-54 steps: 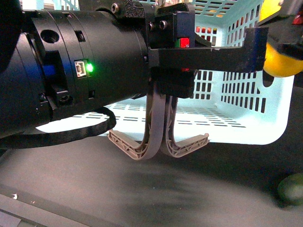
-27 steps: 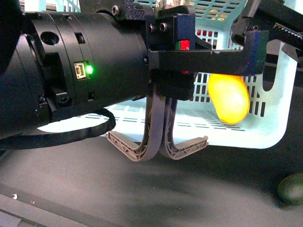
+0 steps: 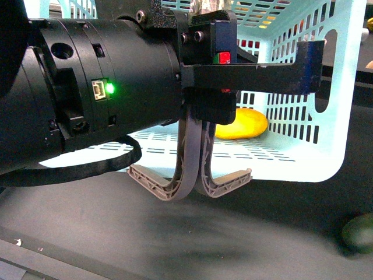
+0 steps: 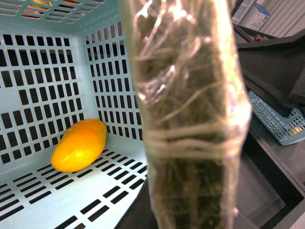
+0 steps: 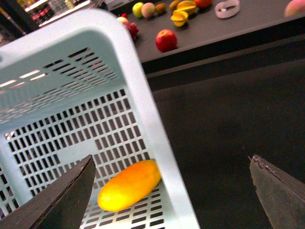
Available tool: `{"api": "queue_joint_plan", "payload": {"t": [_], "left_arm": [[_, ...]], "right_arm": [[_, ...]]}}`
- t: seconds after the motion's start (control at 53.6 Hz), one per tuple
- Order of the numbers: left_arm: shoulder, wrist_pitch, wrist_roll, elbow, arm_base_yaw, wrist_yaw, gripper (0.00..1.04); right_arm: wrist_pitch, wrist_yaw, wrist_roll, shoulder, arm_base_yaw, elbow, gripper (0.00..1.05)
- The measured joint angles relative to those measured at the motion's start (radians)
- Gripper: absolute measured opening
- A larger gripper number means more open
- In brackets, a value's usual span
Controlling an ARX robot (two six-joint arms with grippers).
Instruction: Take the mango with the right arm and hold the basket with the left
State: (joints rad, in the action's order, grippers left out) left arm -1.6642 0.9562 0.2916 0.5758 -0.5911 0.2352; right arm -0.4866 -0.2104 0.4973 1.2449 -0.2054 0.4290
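The pale turquoise basket [image 3: 303,157] hangs by its wrapped handle, and my left gripper [image 3: 204,114] is shut on it. The yellow mango [image 3: 242,123] lies loose on the basket's slotted floor near a side wall. It also shows in the left wrist view [image 4: 78,145] and the right wrist view [image 5: 128,185]. My right gripper [image 5: 171,191] is open and empty above the basket's rim [image 5: 138,95], with the mango below and between its fingers [image 5: 57,200]. A blurred wrapped handle [image 4: 190,119] fills the left wrist view.
A dark green roundish fruit [image 3: 358,232] lies on the dark table at the front right, outside the basket. Far off, a counter holds a red apple [image 5: 166,40], a cut star-shaped fruit [image 5: 183,14] and other fruit. A blue crate [image 4: 281,124] stands beside the table.
A second ago my right gripper held the mango at the upper right. It let go, the mango fell into the basket and lies on its floor. The right gripper has left the front view.
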Motion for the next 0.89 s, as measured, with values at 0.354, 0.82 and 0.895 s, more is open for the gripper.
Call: {"api": "queue_joint_plan", "payload": {"t": [0.354,0.82,0.895], "left_arm": [[0.000,0.000,0.000,0.000,0.000,0.003,0.07],[0.000,0.000,0.000,0.000,0.000,0.003,0.07],[0.000,0.000,0.002,0.000,0.000,0.003,0.07]], "right_arm": [[0.271,-0.010,0.005,-0.432,0.126,-0.131,0.97],[0.274,0.172,-0.192,-0.858,0.222,-0.331,0.79],[0.222,0.217,-0.324,-0.886,0.205,-0.352,0.69]]}}
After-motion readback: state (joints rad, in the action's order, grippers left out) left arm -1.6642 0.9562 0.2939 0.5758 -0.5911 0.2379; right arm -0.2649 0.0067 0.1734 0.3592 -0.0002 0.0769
